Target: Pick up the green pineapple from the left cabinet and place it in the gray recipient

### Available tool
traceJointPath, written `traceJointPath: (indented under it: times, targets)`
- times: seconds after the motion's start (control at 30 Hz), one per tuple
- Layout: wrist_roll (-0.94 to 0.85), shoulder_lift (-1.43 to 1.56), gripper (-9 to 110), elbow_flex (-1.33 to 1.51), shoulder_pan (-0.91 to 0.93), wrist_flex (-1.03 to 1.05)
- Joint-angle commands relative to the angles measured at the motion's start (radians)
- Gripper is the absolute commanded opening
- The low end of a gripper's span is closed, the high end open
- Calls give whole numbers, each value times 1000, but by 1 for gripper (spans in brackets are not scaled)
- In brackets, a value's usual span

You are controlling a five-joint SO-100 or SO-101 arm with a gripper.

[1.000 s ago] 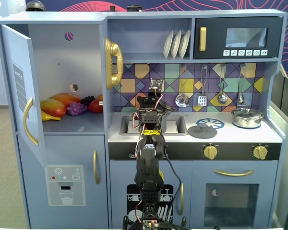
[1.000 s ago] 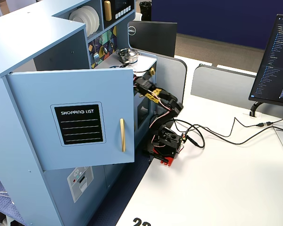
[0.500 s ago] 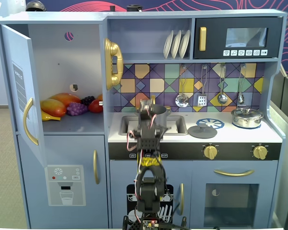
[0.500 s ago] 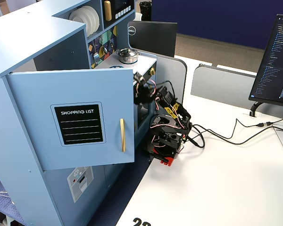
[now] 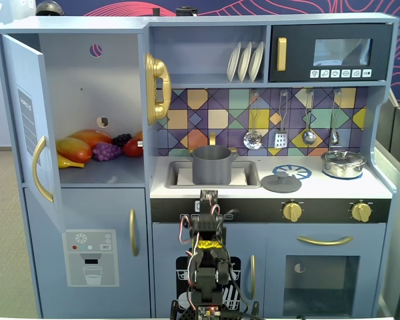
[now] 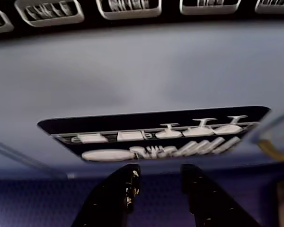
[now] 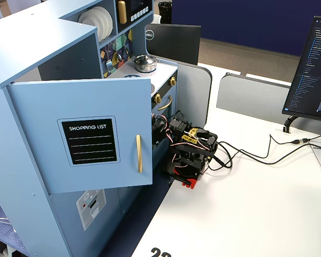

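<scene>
The left cabinet [image 5: 87, 80] stands open, its door [image 5: 27, 120] swung out to the left; the door also shows in a fixed view [image 7: 96, 107]. The green pineapple is not visible in any view. On the cabinet shelf I see orange-yellow fruit [image 5: 80, 145], purple grapes [image 5: 107, 151] and a red fruit. The gray recipient [image 5: 211, 167] sits in the sink, empty as far as I can see. My arm [image 5: 207, 260] is folded low in front of the kitchen, also seen from the side [image 7: 190, 152]. My gripper [image 6: 160, 172] is open and empty, facing a sticker [image 6: 156, 135] on the lower front panel.
A small silver lidded pot [image 5: 343, 163] stands on the right burner and a flat gray lid [image 5: 281, 183] lies beside the sink. The black microwave [image 5: 330, 53] is at upper right. A white table [image 7: 246, 214] with cables and a monitor [image 7: 310, 69] lies behind the arm.
</scene>
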Motion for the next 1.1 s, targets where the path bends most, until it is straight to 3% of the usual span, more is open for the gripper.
traceJointPath:
  times: [0.0,0.17,0.37,0.43,0.53,0.63,1.07]
  targets:
    - [67,58,2,25,3,-26]
    - [57,84,0,25,34,124]
    - [106,84,0,26,25,597]
    - [-2,84,0,26,31,727]
    - [28,84,0,26,46,733]
    - [32,84,12,25,83,733]
    - [41,84,12,25,117,733]
